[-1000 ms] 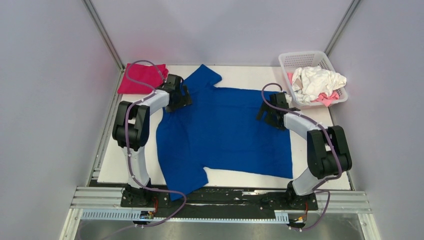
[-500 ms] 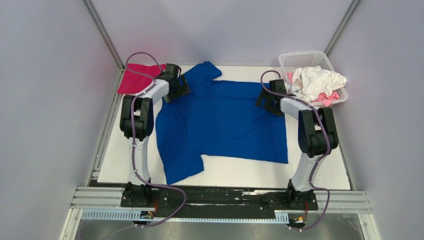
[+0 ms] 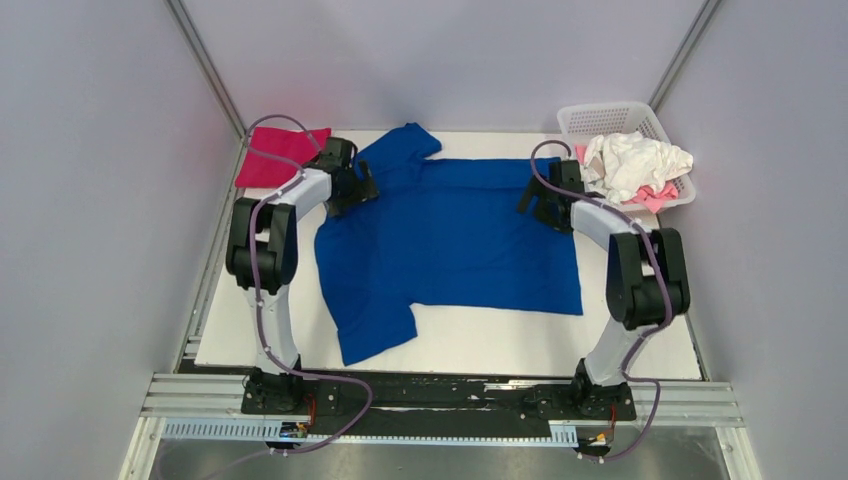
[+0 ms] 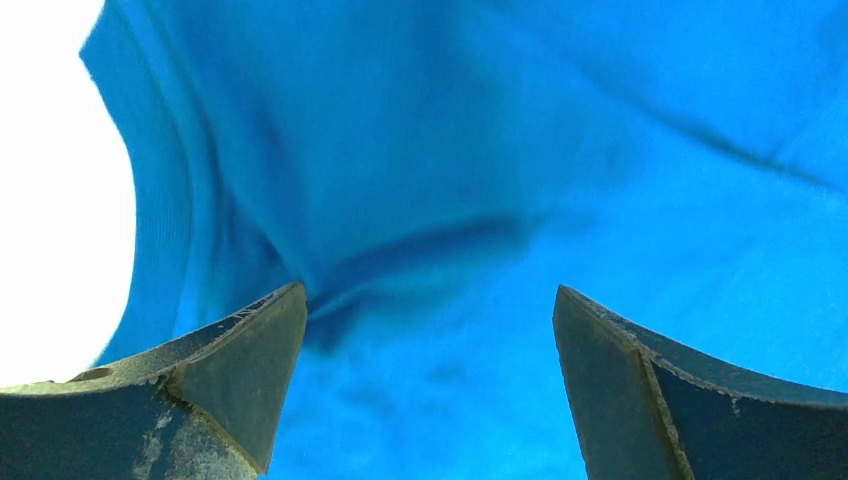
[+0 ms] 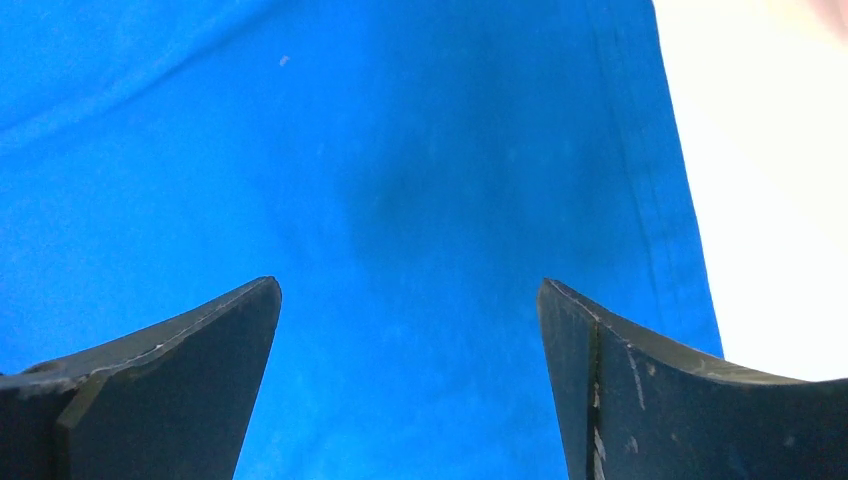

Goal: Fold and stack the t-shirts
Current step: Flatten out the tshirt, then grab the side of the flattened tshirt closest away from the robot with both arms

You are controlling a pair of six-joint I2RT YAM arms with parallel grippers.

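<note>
T-shirt [image 3: 450, 240] farther back, rumpled at left fingers [image 4: 230, 370]

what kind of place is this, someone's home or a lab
Probably a lab robot cell, not a home: two arms bolted to a metal rail, grey walls enclosing a white table, a blue t-shirt laid out near a basket of laundry.

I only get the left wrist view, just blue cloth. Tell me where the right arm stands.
Observer: The right fingers stand wide apart over the blue t-shirt's hem, at its far corner.
Operator: Report what lies at the far left.
Observer: A folded magenta t-shirt, at the table's far left corner.
Operator: Now the far right.
Observer: A white basket holding a crumpled white t-shirt and a pink t-shirt.
</note>
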